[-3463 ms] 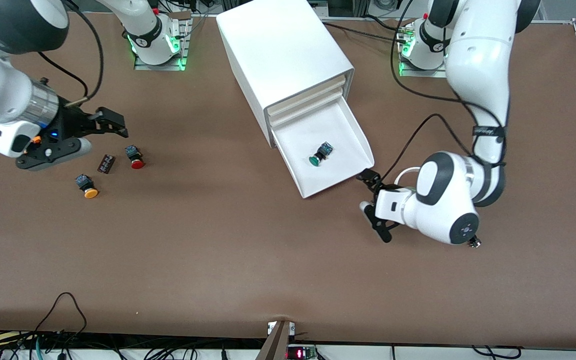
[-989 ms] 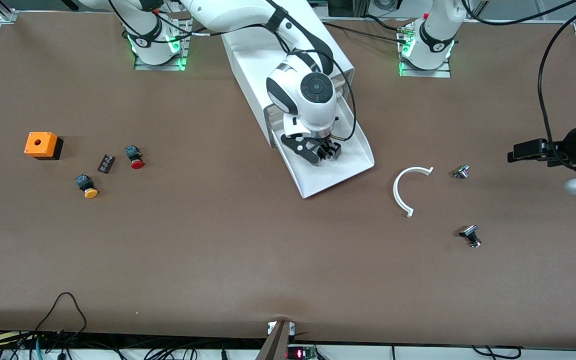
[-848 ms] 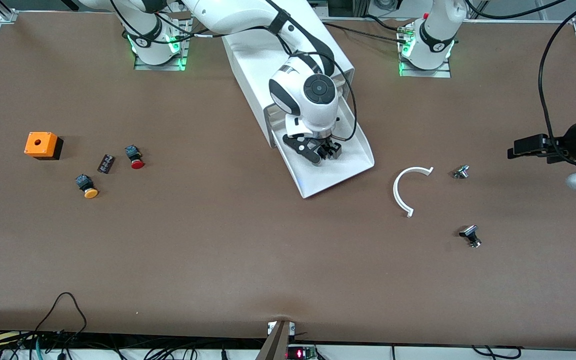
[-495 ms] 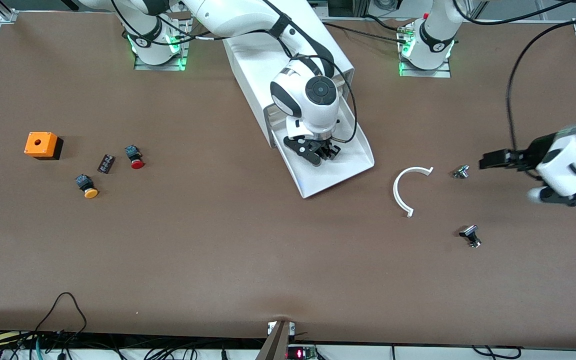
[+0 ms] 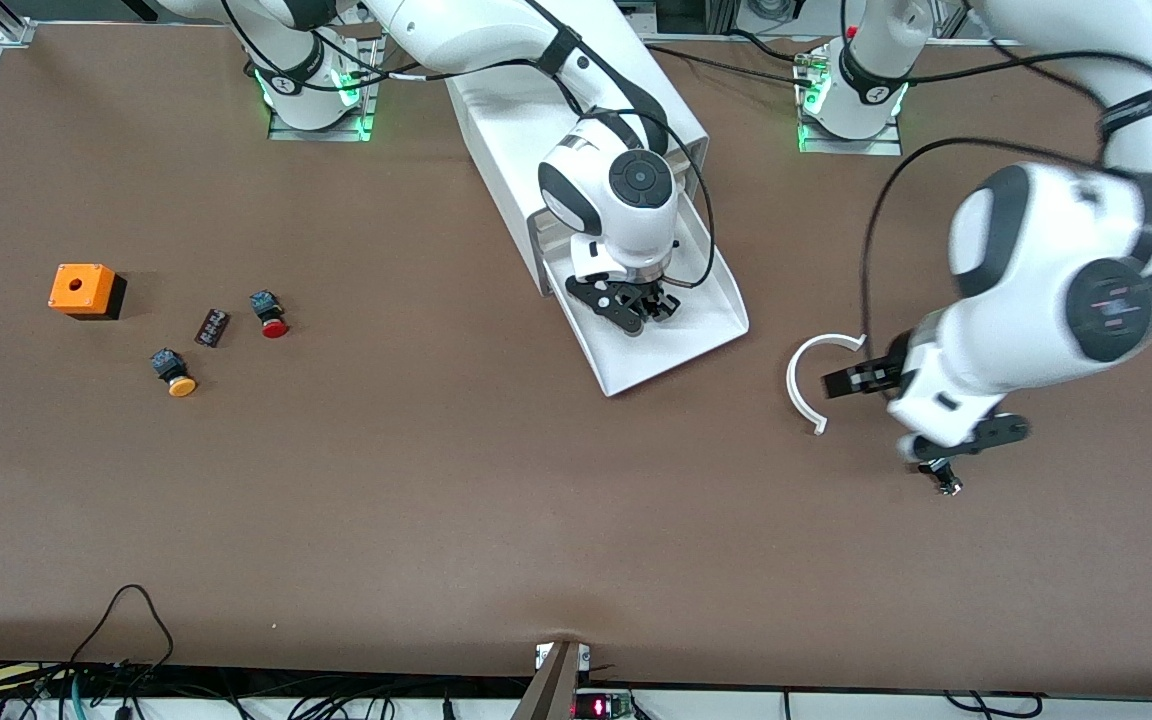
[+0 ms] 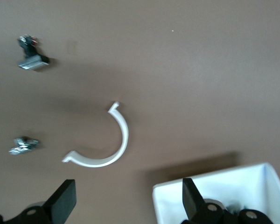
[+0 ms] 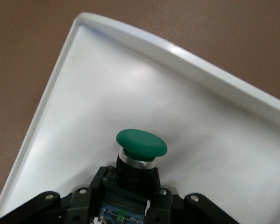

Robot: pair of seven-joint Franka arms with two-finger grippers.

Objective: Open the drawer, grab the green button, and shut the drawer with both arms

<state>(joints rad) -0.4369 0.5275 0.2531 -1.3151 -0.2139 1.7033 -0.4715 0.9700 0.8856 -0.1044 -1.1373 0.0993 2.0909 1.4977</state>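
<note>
Two arms, one small button already in the jaws

Right gripper (image 5: 641, 308) sits down in the open lowest drawer (image 5: 711, 335) of the white cabinet (image 5: 556, 100), fingers clamped on the black-blue body of the green button (image 7: 141, 143), just under the cap. That body looks the better hold: hard, squarish plastic, while the domed cap appears smooth and likely to slip. It should be light and stiff, so modest pressure ought to do. Left gripper (image 5: 841, 383), toward the left arm's end of the table, hangs with fingers spread and empty over the white curved clip (image 5: 798, 385), near the drawer's front corner.
</note>
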